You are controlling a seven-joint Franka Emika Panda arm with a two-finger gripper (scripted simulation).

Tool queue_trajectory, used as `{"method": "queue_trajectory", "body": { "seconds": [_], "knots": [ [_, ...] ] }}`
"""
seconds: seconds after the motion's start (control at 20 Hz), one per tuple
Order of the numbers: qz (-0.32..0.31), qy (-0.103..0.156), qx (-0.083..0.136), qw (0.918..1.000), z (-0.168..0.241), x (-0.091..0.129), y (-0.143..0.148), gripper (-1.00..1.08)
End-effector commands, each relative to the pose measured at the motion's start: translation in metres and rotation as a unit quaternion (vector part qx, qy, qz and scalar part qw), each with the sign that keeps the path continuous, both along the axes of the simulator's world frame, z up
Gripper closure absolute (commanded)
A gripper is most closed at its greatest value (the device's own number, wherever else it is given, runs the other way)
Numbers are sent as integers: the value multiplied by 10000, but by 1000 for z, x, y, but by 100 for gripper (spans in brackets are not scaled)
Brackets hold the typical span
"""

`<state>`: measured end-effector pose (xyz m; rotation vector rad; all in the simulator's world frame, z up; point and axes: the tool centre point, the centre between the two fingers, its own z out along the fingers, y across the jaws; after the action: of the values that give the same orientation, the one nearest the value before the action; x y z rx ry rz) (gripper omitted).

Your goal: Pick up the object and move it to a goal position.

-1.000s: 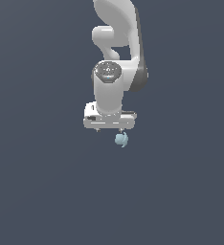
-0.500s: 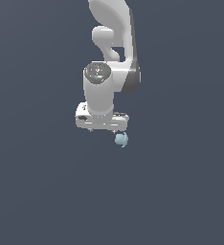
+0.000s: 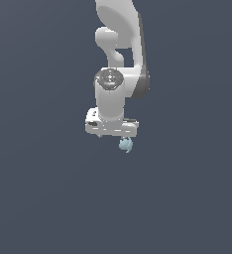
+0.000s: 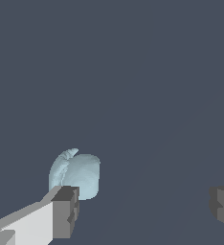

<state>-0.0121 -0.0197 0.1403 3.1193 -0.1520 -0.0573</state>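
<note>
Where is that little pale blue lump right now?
In the exterior view the pale blue lump sits just below the white gripper, toward that view's right. The wrist view shows it beside one dark fingertip, not between the wide-open jaws.

The object [image 3: 126, 145] sits just below the gripper [image 3: 113, 133], toward the exterior view's right, beside one finger [image 4: 65, 211].

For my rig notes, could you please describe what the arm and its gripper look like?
The arm is glossy white with rounded, bulbous links and a dark grey band at one joint. A grey round cap with small markings sits on the wrist. The gripper has a flat white bar-shaped body; its jaws end in dark grey blocky pads.
</note>
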Motion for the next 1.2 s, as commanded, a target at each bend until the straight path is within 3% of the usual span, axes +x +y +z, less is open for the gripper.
{"method": "queue_trajectory", "body": {
  "seconds": [0.0,0.55,1.15],
  "knots": [
    [-56,-31,9,10000,-9,-3,13,-92],
    [-340,-175,66,9992,-46,-23,66,-92],
    [-361,-184,73,9992,-62,-26,71,-92]
  ]
}}
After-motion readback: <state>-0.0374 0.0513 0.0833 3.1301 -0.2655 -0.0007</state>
